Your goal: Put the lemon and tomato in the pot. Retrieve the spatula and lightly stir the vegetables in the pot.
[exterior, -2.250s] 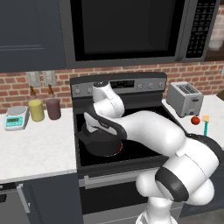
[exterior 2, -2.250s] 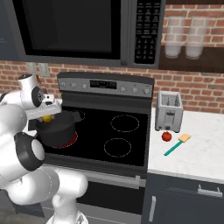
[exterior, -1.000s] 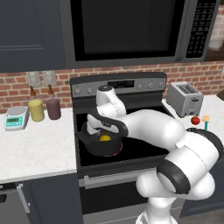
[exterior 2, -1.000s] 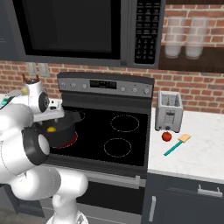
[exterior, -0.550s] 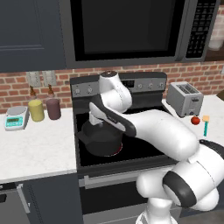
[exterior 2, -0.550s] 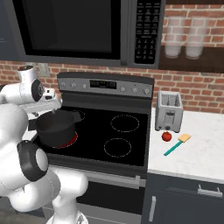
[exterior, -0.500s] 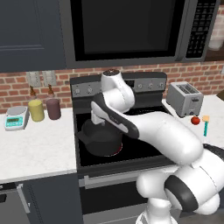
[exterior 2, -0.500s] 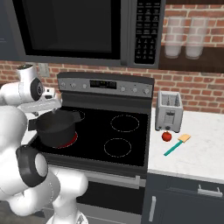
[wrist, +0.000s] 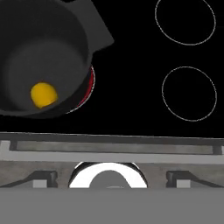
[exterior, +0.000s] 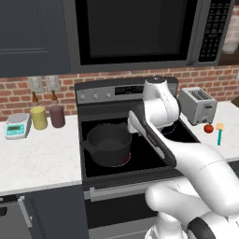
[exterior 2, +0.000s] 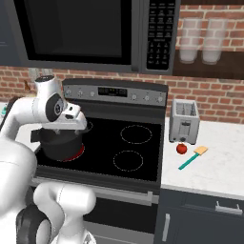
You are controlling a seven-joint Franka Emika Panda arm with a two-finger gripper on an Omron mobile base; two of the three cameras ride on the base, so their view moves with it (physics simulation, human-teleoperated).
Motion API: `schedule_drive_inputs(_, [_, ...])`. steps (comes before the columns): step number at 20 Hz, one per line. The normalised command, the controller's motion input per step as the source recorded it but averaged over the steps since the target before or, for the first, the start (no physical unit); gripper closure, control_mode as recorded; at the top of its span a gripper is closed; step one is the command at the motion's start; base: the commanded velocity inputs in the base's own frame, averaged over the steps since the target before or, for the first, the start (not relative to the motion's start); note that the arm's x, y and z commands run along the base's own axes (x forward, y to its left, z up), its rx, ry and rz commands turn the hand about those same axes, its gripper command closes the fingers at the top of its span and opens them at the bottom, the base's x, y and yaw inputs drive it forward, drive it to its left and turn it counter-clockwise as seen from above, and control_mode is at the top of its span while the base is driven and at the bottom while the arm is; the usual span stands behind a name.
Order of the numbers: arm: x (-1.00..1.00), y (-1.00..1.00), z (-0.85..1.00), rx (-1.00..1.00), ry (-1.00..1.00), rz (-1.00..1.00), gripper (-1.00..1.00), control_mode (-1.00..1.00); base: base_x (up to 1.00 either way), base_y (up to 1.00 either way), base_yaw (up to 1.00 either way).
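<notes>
Silver toaster (exterior 2: 185, 121) just behind tomato (exterior 2: 181, 148)

arm: raised, elbow bent | wrist: folded | end effector: hidden

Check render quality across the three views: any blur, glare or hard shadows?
Left base view: soft and pixelated, flat lighting, the pot reads as a dull dark mass. Right base view: same softness; the tomato and spatula cast only faint shadows on the counter. Hand view: the lemon is crisp against the pot's shaded floor, no glare on the black stovetop.
</notes>
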Motion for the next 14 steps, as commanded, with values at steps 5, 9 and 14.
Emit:
schedule_drive_inputs(5, [0.42,-1.0,-0.05,0.0,0.0,-0.19,-1.0,-1.0,0.0,0.0,0.0])
schedule_drive_inputs(9, [0.57,-1.0,-0.07,0.0,0.0,-0.19,-1.0,-1.0,0.0,0.0,0.0])
schedule_drive_inputs(14, [0.37,-1.0,-0.12,0.0,0.0,-0.17,-1.0,-1.0,0.0,0.0,0.0])
